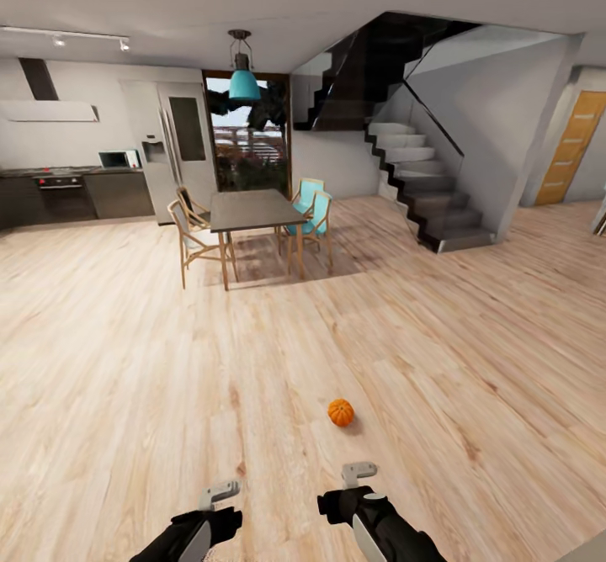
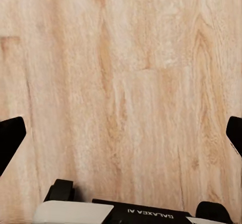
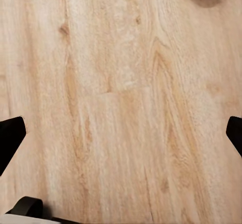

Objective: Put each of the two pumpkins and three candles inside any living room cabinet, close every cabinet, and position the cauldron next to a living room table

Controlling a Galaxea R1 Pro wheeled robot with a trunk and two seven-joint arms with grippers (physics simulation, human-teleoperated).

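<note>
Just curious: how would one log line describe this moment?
pumpkin: on floor, ahead | left claw: open, empty | right claw: open, empty

Ahead of you one pumpkin sits alone on the wooden floor, just beyond your right gripper and a little to its left. Your left gripper hangs low beside it, apart from the pumpkin. Farther off stands a dining table with chairs around it, and a staircase rises on your right.
</note>
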